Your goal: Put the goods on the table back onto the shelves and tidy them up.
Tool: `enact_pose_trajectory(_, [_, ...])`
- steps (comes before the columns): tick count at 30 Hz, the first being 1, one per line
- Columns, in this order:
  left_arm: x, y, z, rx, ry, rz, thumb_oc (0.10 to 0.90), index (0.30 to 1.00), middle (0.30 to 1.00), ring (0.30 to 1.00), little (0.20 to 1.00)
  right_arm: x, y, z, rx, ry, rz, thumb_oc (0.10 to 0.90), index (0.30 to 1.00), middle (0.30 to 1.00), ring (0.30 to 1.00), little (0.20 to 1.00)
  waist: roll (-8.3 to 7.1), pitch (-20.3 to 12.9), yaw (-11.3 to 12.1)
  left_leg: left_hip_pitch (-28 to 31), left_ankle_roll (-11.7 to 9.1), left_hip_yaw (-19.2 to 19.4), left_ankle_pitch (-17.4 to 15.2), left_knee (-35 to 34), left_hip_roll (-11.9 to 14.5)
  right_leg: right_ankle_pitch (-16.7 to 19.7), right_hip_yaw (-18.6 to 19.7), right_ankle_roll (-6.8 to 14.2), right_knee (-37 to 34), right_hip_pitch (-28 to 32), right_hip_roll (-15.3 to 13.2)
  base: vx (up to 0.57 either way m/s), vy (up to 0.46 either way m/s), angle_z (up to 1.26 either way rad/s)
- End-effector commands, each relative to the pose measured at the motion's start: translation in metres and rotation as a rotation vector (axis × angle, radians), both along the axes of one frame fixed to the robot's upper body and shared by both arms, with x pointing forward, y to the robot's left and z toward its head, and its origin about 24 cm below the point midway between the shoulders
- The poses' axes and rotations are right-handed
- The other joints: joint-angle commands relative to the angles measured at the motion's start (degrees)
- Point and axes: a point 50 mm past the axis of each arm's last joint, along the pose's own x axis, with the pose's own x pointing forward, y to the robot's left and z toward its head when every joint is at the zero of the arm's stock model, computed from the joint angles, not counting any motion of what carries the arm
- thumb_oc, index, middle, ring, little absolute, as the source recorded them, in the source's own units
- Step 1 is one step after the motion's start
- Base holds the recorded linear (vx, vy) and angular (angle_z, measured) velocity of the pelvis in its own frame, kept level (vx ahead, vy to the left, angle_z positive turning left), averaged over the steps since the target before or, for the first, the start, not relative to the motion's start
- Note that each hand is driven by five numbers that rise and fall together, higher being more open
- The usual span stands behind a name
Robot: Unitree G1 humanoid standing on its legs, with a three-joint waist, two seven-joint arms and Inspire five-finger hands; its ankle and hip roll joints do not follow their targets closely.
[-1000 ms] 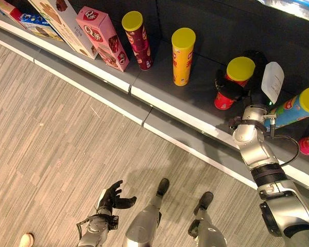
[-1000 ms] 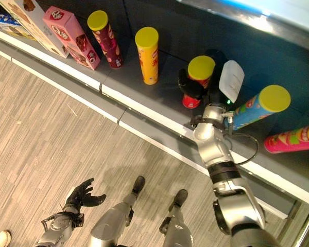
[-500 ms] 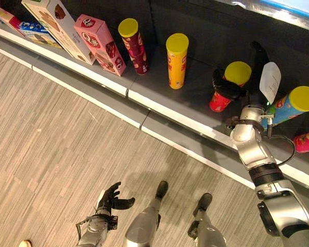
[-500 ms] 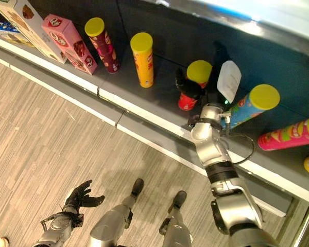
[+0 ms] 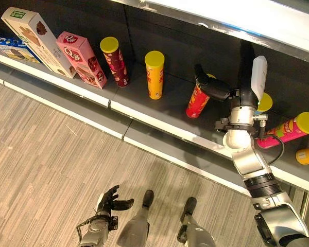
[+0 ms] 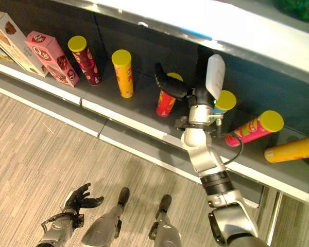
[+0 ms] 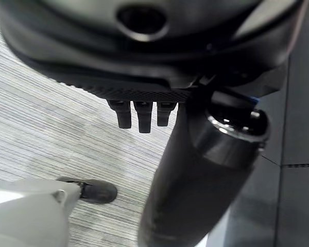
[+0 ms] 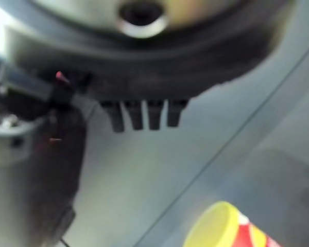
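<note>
Right hand open, thumb above the upright red can on the shelf.

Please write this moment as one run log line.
right hand: open, above red yellow-lidded cylindrical can, upright on grey shelf | left hand: open, idle

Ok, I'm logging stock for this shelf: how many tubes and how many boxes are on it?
Tubes: 7 (maroon tube, yellow tube, red tube, blue tube, pink tube, orange tube, green tube)
Boxes: at least 4 (tan box, pink box, blue box, red box)
Total: at least 11
</note>
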Motion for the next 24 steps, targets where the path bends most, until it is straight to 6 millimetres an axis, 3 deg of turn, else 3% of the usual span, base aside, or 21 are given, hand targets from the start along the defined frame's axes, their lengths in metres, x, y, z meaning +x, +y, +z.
enact_pose_trajectory(1, [-0.012, 0.016, -0.006, 0.085, 0.055, -0.013, 0.800, 0.900, 0.900, 0.900, 0.900, -0.013, 0.015, 0.033, 0.034, -0.155, 0.175, 0.800, 0.900, 0.900, 0.900, 0.900, -0.69, -5.27, -0.03, 0.36, -0.96, 5.55, -2.70, -0.72, 1.62, -3.99, 0.39, 6.51, 0.81, 4.54, -3.82, 0.08, 0.087, -0.01])
enact_pose_trajectory(2, [-0.026, 0.029, -0.012, 0.088, 0.124, 0.028, 0.800, 0.900, 0.900, 0.900, 0.900, -0.033, 0.030, -0.006, 0.201, 0.068, 0.561, 0.800, 0.900, 0.900, 0.900, 0.900, -3.80, -7.36, -2.51, 3.04, -0.44, 9.93, -4.26, -0.72, 2.25, -3.25, 4.54, 6.77, 0.53, 4.35, -3.11, 0.08, 0.087, 0.00])
enact_pose_trajectory(4, [-0.026, 0.029, -0.012, 0.088, 0.124, 0.028, 0.800, 0.900, 0.900, 0.900, 0.900, -0.033, 0.030, -0.006, 0.201, 0.068, 0.561, 0.800, 0.900, 0.900, 0.900, 0.900, -3.80, -7.36, -2.50, 3.04, -0.44, 9.93, -4.26, -0.72, 2.25, -3.25, 4.55, 6.77, 0.54, 4.35, -3.11, 0.05, 0.074, -0.51])
enact_pose_trajectory(5, [-0.037, 0.038, -0.017, 0.087, 0.175, 0.036, 0.800, 0.900, 0.900, 0.900, 0.900, -0.047, 0.026, -0.029, 0.292, 0.210, 0.742, 0.800, 0.900, 0.900, 0.900, 0.900, -5.01, -8.44, -4.26, 5.00, 0.07, 12.44, -5.52, -0.72, 2.30, -2.66, 7.02, 7.31, 0.67, 4.33, -3.07, 0.08, 0.209, -0.96])
enact_pose_trajectory(6, [-0.044, 0.043, -0.018, 0.083, 0.190, 0.038, 0.800, 0.900, 0.900, 0.900, 0.900, -0.056, 0.011, -0.041, 0.329, 0.271, 0.774, 0.800, 0.900, 0.900, 0.900, 0.900, -5.43, -9.37, -5.53, 6.61, 1.19, 14.58, -6.49, -0.72, 1.83, -1.81, 9.82, 7.97, 1.08, 3.89, -3.43, 0.08, 0.209, -0.78])
enact_pose_trajectory(9, [-0.044, 0.043, -0.018, 0.083, 0.190, 0.038, 0.800, 0.900, 0.900, 0.900, 0.900, -0.056, 0.011, -0.041, 0.329, 0.271, 0.774, 0.800, 0.900, 0.900, 0.900, 0.900, -5.44, -9.41, -5.50, 6.58, 1.19, 14.61, -6.49, -0.72, 1.83, -1.81, 9.85, 7.97, 1.09, 3.84, -3.43, 0.02, 0.085, -0.87])
enact_pose_trajectory(10, [-0.047, 0.048, -0.018, 0.096, 0.195, 0.040, 0.800, 0.900, 0.900, 0.900, 0.900, -0.062, 0.003, -0.041, 0.337, 0.279, 0.796, 0.800, 0.900, 0.900, 0.900, 0.900, -5.70, -9.55, -7.10, 8.09, 1.75, 16.68, -7.28, -0.72, 1.55, -1.05, 12.43, 8.53, 1.82, 3.13, -3.67, 0.01, 0.126, -0.69])
enact_pose_trajectory(11, [-0.046, 0.048, -0.018, 0.096, 0.195, 0.039, 0.800, 0.900, 0.900, 0.900, 0.900, -0.063, 0.003, -0.041, 0.337, 0.278, 0.796, 0.800, 0.900, 0.900, 0.900, 0.900, -5.74, -9.66, -6.99, 7.94, 1.76, 16.79, -7.20, -0.72, 1.52, -0.96, 12.56, 8.53, 1.83, 2.92, -3.69, -0.04, 0.246, -0.43])
enact_pose_trajectory(12, [-0.047, 0.052, -0.017, 0.115, 0.190, 0.033, 0.800, 0.900, 0.900, 0.900, 0.900, -0.067, -0.006, -0.038, 0.350, 0.259, 0.791, 0.800, 0.900, 0.900, 0.900, 0.900, -6.15, -9.29, -8.47, 8.90, 2.22, 19.80, -7.78, -0.72, 1.43, 1.02, 15.15, 9.43, 1.81, 1.20, -3.61, -0.17, 0.127, -0.35])
enact_pose_trajectory(13, [-0.047, 0.060, -0.012, 0.134, 0.170, 0.010, 0.800, 0.900, 0.900, 0.900, 0.900, -0.074, -0.024, -0.035, 0.367, 0.255, 0.791, 0.800, 0.900, 0.900, 0.900, 0.900, -6.15, -8.66, -7.81, 11.31, 1.72, 28.57, -8.23, -0.72, 4.58, 3.37, 4.02, 9.90, 4.89, -0.59, -7.67, -0.16, 0.125, -0.70])
enact_pose_trajectory(14, [-0.047, 0.060, -0.012, 0.134, 0.171, 0.009, 0.800, 0.900, 0.900, 0.900, 0.900, -0.074, -0.024, -0.035, 0.367, 0.255, 0.790, 0.800, 0.900, 0.900, 0.900, 0.900, -6.07, -8.49, -7.68, 11.54, 1.68, 28.62, -8.30, -0.72, 4.66, 3.36, 4.05, 9.89, 4.86, -0.38, -7.58, -0.16, -0.033, -2.86])
enact_pose_trajectory(16, [-0.045, 0.063, -0.009, 0.134, 0.158, 0.007, 0.800, 0.900, 0.900, 0.900, 0.900, -0.077, -0.032, -0.031, 0.345, 0.267, 0.791, 0.800, 0.900, 0.900, 0.900, 0.900, -5.56, -9.22, -7.01, 12.60, 0.82, 31.18, -8.70, -0.72, 6.82, 3.01, -1.64, 9.98, 6.40, 2.09, -10.42, -0.02, -0.088, -2.93])
enact_pose_trajectory(18, [-0.047, 0.063, -0.010, 0.129, 0.160, 0.005, 0.800, 0.900, 0.900, 0.900, 0.900, -0.078, -0.034, -0.031, 0.345, 0.271, 0.789, 0.800, 0.900, 0.900, 0.900, 0.900, -5.59, -9.57, -6.67, 12.83, 0.63, 31.76, -8.87, -0.72, 7.11, 3.50, -2.59, 10.05, 6.15, 2.84, -10.92, 0.00, -0.075, -0.97])
enact_pose_trajectory(20, [-0.051, 0.066, -0.009, 0.129, 0.161, 0.007, 0.800, 0.900, 0.900, 0.900, 0.900, -0.079, -0.041, -0.028, 0.350, 0.258, 0.775, 0.800, 0.900, 0.900, 0.900, 0.900, -6.20, -11.03, -5.53, 12.96, -0.20, 34.96, -8.05, -0.46, 8.22, 5.72, -8.35, 10.62, 6.28, 5.03, -13.36, -0.03, -0.208, -1.43])
enact_pose_trajectory(24, [-0.058, 0.069, -0.009, 0.117, 0.170, 0.029, 0.800, 0.900, 0.900, 0.900, 0.900, -0.083, -0.062, -0.023, 0.342, 0.239, 0.680, 0.800, 0.900, 0.900, 0.900, 0.900, -7.56, -13.09, -5.12, 13.53, -1.72, 38.00, -7.06, -0.15, 9.91, 4.18, -11.46, 10.62, 2.92, 7.41, -11.71, 0.03, -0.272, -1.02])
